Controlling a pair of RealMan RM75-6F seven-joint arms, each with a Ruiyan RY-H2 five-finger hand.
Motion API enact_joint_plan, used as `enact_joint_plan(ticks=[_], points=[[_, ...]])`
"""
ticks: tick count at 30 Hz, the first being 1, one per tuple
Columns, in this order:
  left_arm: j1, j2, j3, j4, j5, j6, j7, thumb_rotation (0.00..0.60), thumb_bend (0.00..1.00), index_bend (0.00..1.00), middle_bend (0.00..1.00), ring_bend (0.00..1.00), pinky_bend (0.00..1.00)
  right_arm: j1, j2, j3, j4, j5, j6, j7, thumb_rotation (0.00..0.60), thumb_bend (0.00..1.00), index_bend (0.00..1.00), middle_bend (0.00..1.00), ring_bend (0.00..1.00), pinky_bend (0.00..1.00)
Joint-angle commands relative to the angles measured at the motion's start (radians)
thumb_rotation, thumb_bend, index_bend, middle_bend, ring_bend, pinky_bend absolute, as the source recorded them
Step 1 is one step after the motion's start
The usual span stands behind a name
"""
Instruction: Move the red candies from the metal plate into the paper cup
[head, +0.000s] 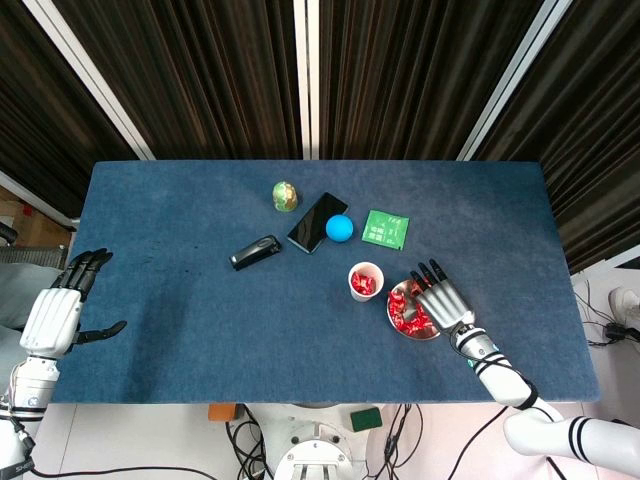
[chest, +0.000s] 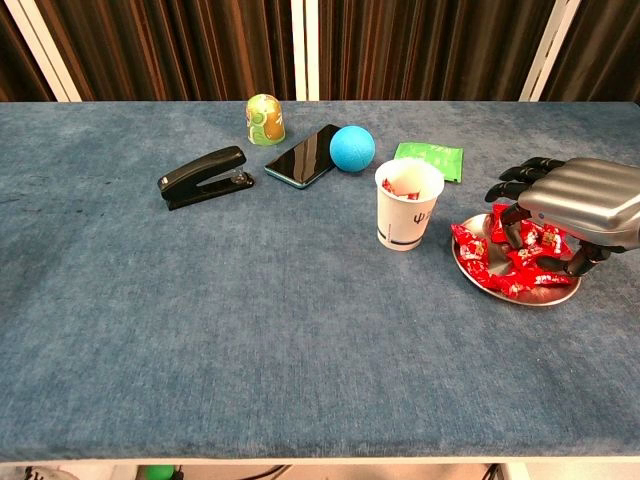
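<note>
1. Progress: part done. The paper cup (chest: 409, 205) holds at least one red wrapper at its mouth. A heap of red candies (chest: 515, 256) lies on the metal plate (chest: 470, 266), so most of the moving appears left to do.
2. Location: the cup stands right of the desk's middle; the plate sits just beside it, nearer the desk's right edge and front edge.
3. Right hand (head: 440, 297): low over the plate, fingers curled down into the heap. Whether a candy is pinched cannot be told.
4. Left hand (head: 62, 305): over the desk's left edge, fingers apart, holding nothing.
5. Other items: stapler (chest: 203, 176), phone (chest: 303, 155), blue ball (chest: 352, 148), green packet (chest: 429, 160) and green-yellow pot (chest: 264, 119), grouped toward the rear, behind the cup.
6. Room: the short path plate-to-cup is unobstructed; the front left part of the desk (chest: 200, 330) is bare.
</note>
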Motion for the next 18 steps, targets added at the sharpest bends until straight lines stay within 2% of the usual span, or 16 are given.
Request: enact_joint_plan(ticks=[1,8,18], points=[[0.0,0.0,-0.001,0.0,-0.001,0.001,0.0,0.6,0.09,0.1,0.07,0.05,0.22,0.005,-0.001,0.001,-0.001,0.009,-0.005,-0.013,0.6,0.35,0.52,0.08,0.0,0.0],[0.001,0.001,-0.001,0.001,-0.002,0.002,-0.002,0.6,0.09,0.1,0.07,0.05,0.22,0.009,-0.008,-0.001,0.003,0.013,0.003,-0.023,0.6,0.37,0.64,0.09,0.0,0.0],[0.001,0.001,-0.002,0.002,-0.003,0.001,-0.004,0.6,0.09,0.1,0.07,0.05,0.22,0.001,0.01,0.002,-0.015,-0.036,0.046,0.03,0.6,0.38,0.66,0.09,0.0,0.0]])
